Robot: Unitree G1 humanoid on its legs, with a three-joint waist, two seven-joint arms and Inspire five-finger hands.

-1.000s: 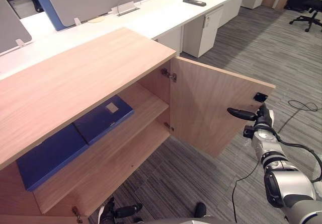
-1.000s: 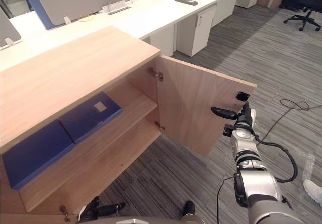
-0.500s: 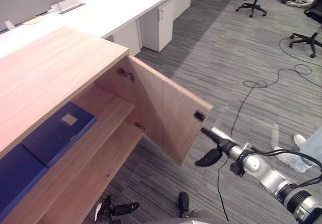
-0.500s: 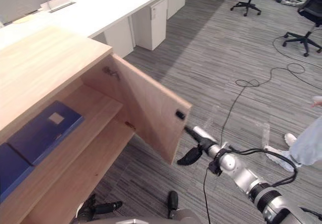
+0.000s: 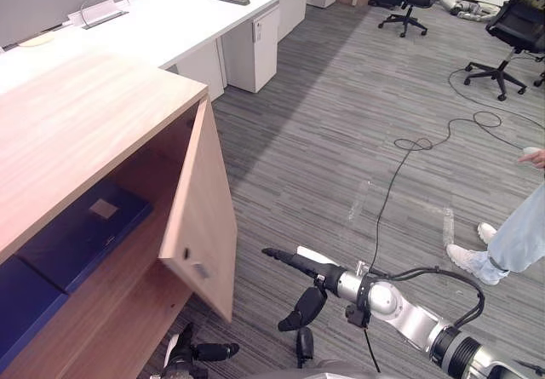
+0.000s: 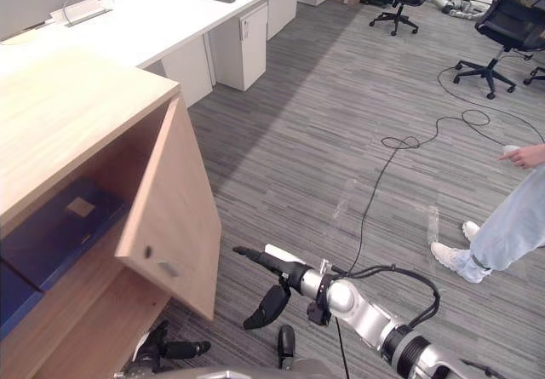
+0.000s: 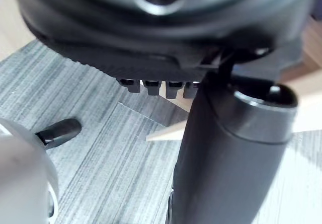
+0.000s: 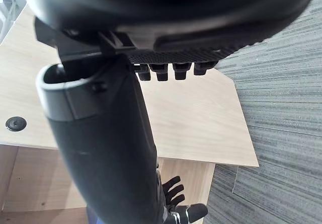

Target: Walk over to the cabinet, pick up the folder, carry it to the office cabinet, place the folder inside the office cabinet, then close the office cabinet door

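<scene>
Progress: light wooden cabinet door (image 5: pixel 200 217) swung from wide open to half shut, blue folder (image 5: pixel 85 230) inside; dark right hand (image 5: pixel 313 270) clear, fingers (image 5: pixel 281 255) straight, apart.

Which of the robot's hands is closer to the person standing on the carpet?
Right. The right hand reaches over the carpet, between the cabinet door and the person; the left hand hangs beside the cabinet, farther off.

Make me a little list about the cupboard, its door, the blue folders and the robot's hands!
cabinet: wooden, on the robot's left
door: partly open
folders: two blue ones, flat on the inner shelf
right hand: open, fingers straight, near the door, not touching
left hand: open, low by the cabinet, holding nothing
person: standing on the right
</scene>
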